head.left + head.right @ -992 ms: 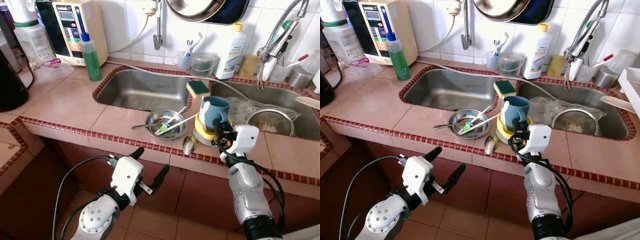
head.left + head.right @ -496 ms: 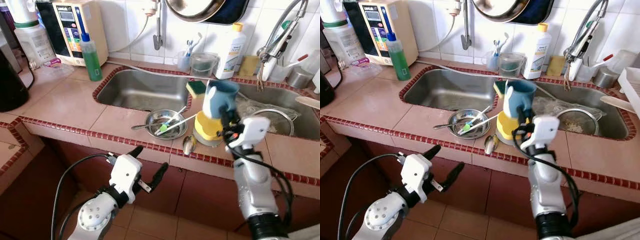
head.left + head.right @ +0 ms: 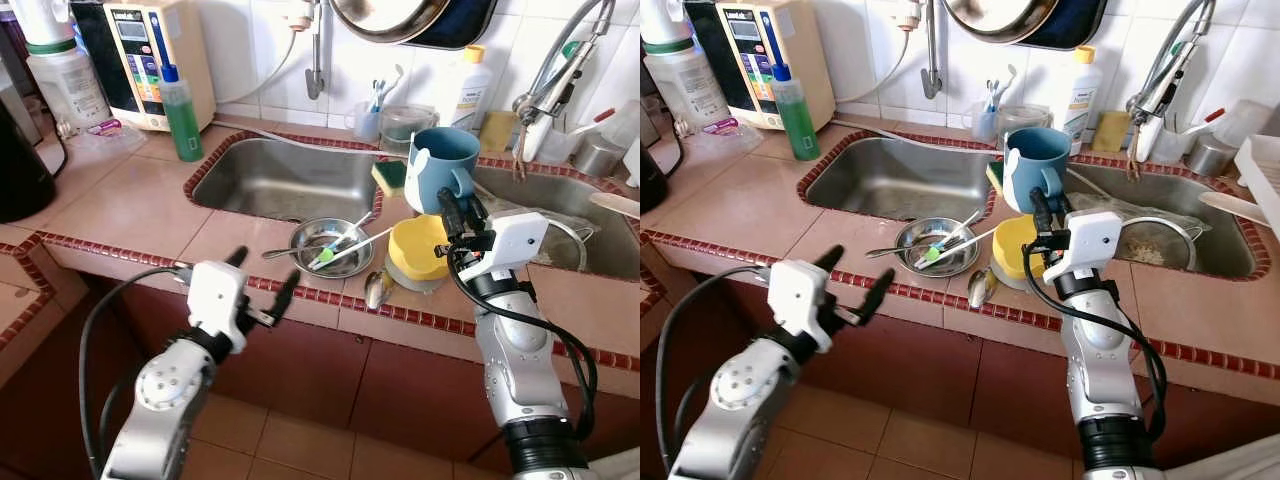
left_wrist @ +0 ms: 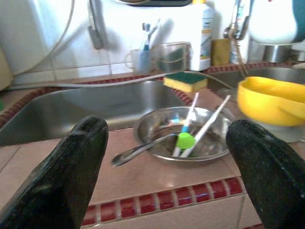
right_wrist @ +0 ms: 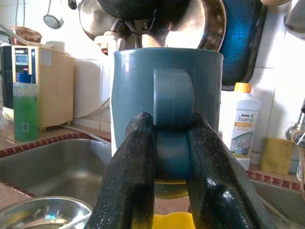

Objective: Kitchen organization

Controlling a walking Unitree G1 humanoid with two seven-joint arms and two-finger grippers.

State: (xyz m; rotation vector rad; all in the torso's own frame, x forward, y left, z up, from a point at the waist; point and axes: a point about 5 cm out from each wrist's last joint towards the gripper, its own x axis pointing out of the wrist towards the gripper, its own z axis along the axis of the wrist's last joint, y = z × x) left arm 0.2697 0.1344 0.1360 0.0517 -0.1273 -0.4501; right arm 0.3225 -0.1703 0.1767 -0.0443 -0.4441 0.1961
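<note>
Right gripper [image 3: 452, 207] pinched the blue mug [image 3: 441, 166] by its handle, held clear above the yellow bowl [image 3: 420, 249]; left gripper [image 3: 262, 283] gaped wide, empty; next, likely a careful set-down elsewhere.

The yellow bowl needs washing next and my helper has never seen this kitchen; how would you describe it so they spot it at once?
Find the tiled strip of counter between the two steel sinks. At its front edge, beside the steel dish holding utensils, sits the yellow bowl, the only bright yellow dish there, right under the blue mug held up by the right gripper.
</note>
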